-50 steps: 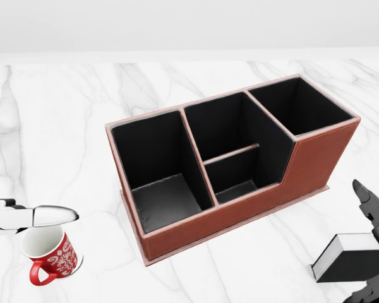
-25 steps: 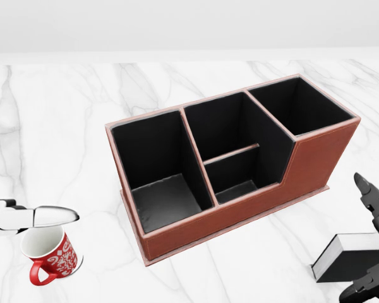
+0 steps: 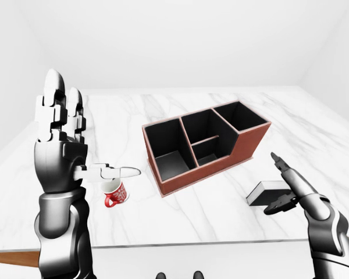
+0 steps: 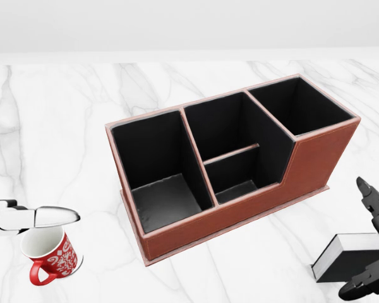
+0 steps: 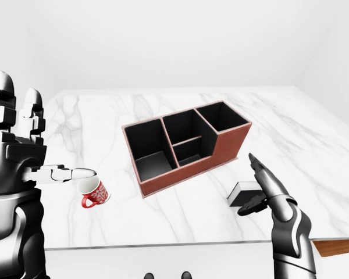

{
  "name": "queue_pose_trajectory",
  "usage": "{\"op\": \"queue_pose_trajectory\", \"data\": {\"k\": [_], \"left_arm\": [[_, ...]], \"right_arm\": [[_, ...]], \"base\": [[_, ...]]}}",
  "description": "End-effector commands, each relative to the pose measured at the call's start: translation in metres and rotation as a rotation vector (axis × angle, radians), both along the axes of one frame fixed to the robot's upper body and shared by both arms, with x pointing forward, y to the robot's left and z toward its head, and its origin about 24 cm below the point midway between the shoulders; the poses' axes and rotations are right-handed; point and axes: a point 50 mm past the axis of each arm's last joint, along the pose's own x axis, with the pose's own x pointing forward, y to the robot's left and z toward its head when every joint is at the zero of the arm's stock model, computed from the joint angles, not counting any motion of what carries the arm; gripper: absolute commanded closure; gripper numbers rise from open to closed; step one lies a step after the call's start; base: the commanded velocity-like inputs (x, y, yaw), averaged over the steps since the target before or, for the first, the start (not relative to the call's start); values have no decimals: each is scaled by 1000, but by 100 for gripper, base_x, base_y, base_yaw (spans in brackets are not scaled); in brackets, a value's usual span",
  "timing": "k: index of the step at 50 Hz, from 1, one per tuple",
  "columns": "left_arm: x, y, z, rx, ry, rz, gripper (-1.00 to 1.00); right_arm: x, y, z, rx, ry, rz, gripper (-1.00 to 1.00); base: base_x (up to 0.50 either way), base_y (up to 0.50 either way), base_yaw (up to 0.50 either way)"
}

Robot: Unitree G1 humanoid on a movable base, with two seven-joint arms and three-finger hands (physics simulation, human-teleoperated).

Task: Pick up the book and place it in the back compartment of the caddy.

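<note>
A black book with white pages (image 4: 347, 255) stands upright on the marble table at the lower right of the head view. My right hand (image 3: 274, 183) is open around it, with fingers (image 4: 371, 192) stretched above its far side and the thumb curled at its near edge. The brown caddy (image 4: 240, 218) has black compartments and stands to the left of the book, all its compartments empty. My left hand (image 3: 93, 136) is raised and open, its thumb (image 4: 47, 216) held out over a red mug.
The red mug with a white pattern (image 4: 50, 255) stands upright at the lower left of the head view. The white marble table (image 3: 180, 221) ends at an edge along the bottom of the eye views. White walls lie beyond it.
My right hand has shifted slightly, and its thumb has come up closer to the book's near edge. The book, caddy, mug and left hand have not moved.
</note>
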Motion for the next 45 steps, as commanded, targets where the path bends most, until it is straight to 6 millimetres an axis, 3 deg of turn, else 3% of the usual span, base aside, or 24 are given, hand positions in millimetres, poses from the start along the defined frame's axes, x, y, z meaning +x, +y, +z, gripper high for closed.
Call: {"op": "queue_pose_trajectory", "data": {"k": [1,27,45], "left_arm": [[0,0,-1,1,5,0,-100],[0,-1,-1,3,5,0,-100],[0,0,-1,0,4,1,-100]], "right_arm": [[-1,-4,-10,9,24,-26,-100],[10,-3,2,-21,9,8,-100],[25,-7,-8,-7,32,-18,-100]], "base": [[0,0,0],[0,0,0],[0,0,0]]}}
